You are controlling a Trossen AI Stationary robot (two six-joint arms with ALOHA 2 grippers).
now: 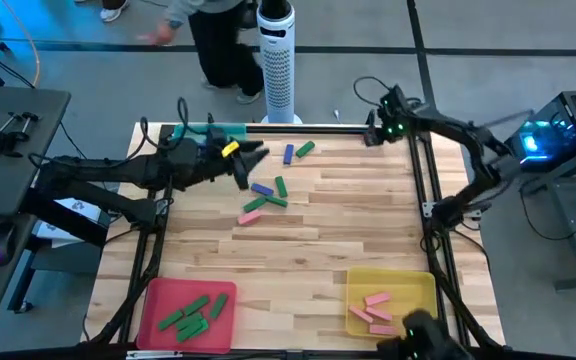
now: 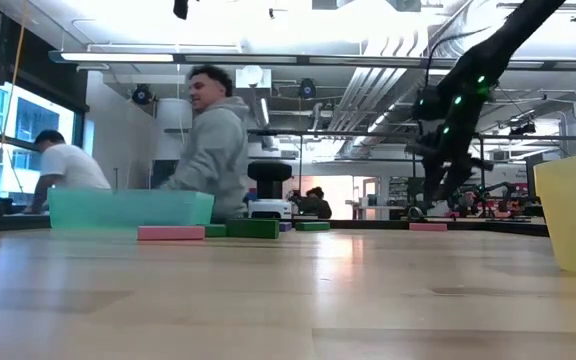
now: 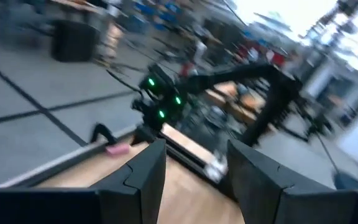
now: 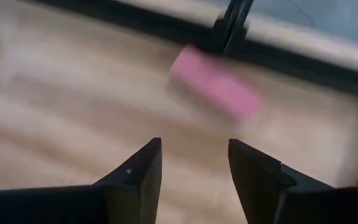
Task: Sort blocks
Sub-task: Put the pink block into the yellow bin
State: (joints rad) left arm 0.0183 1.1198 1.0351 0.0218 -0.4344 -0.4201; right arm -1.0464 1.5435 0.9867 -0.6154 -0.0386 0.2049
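Loose blocks lie mid-table in the high view: blue (image 1: 288,153), green (image 1: 304,149), blue (image 1: 262,188), green (image 1: 281,186), and pink (image 1: 250,215). One pink block (image 4: 215,91) lies flat near the far right corner, just ahead of my right gripper (image 4: 194,144), which is open and hovers above the wood. My left gripper (image 1: 251,163) is open in the air beside the teal tray (image 1: 203,132), over the far left part of the table. Green blocks lie in the red tray (image 1: 188,312) and pink ones in the yellow tray (image 1: 388,300).
A black frame rail (image 1: 428,190) runs along the table's right edge, close to my right arm. A person (image 2: 213,140) stands beyond the far edge near a white tower fan (image 1: 276,60). Bare wood lies between the block cluster and the near trays.
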